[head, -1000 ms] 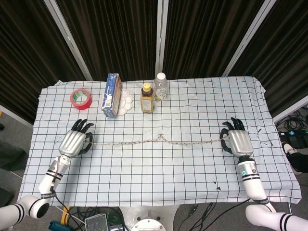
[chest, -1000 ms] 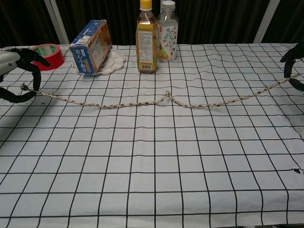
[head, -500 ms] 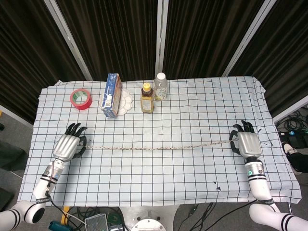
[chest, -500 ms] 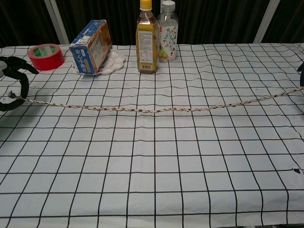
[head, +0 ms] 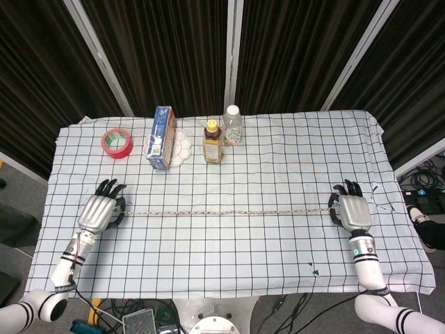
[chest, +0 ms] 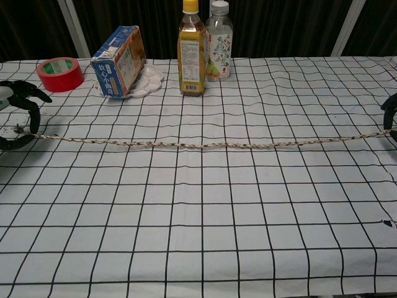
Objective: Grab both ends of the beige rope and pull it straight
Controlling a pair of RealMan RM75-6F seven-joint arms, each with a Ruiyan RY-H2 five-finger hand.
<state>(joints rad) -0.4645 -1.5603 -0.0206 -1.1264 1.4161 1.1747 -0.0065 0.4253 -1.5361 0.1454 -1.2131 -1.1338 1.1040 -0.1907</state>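
Observation:
The beige rope (head: 222,211) (chest: 205,144) runs in a straight line across the middle of the checked tablecloth, low over the cloth. At the table's left side my left hand (head: 99,211) (chest: 17,118) pinches the rope's left end. Its fingers curl over that end. At the right side my right hand (head: 351,210) (chest: 391,112) holds the rope's right end; in the chest view only its dark fingers show at the frame's edge.
Along the back of the table stand a red tape roll (head: 117,142), a blue carton (head: 161,137) leaning by a white palette (head: 182,146), an orange-capped bottle (head: 213,142) and a clear bottle (head: 232,125). The table's edges lie close beyond both hands.
The rope had a kink in its middle and sagged; both hands moved outward and it is now pulled straight. The right hand has since come slightly back inward and down.

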